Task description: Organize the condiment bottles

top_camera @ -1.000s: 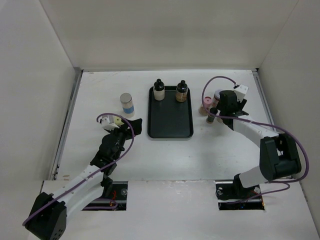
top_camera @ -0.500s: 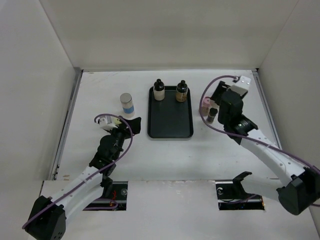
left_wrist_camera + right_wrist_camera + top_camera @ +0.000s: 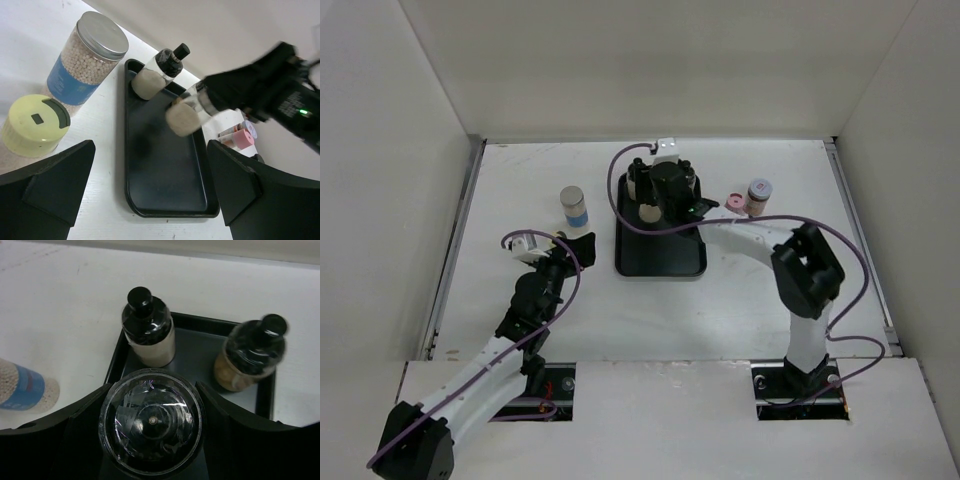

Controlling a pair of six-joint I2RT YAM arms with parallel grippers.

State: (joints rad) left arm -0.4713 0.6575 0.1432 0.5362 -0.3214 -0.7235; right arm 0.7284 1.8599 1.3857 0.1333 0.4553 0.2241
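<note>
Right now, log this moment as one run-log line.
right jaws: shut on bottle over tray | left jaws: open, near yellow-capped jar

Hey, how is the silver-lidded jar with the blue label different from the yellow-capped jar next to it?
The blue-labelled jar has a flat silver lid; the yellow-capped jar a pale flip-top cap. The blue-labelled jar wears a blue band; the yellow-capped jar shows no label. Both are clear, hold pale grains, and stand upright on the table beside the black tray, not in it.
</note>
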